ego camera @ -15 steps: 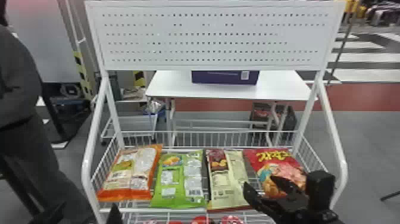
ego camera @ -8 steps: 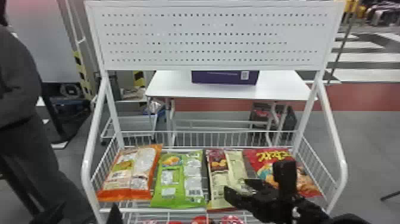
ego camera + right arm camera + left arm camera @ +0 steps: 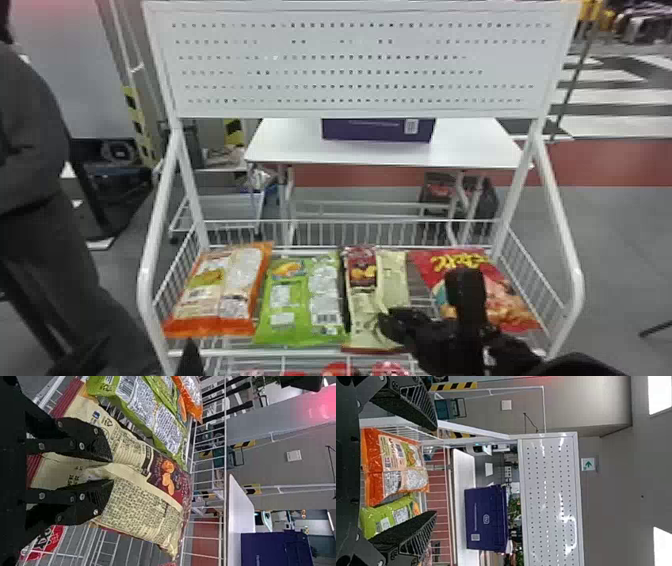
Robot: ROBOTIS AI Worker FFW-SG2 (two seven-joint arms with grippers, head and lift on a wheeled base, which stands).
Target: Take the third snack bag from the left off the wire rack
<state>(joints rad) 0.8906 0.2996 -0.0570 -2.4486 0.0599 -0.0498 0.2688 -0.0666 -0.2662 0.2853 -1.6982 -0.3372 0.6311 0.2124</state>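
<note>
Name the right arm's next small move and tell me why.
Probably finish shutting the fingers on the near end of the third snack bag. The right gripper is closing over that end, with the bag's middle showing between its fingers. The bag lies flat on the wire rack, not yet fully gripped.

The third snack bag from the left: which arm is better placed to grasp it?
Right. The right gripper, closing, is at the near end of the beige bag; the left gripper faces the orange bag.
</note>
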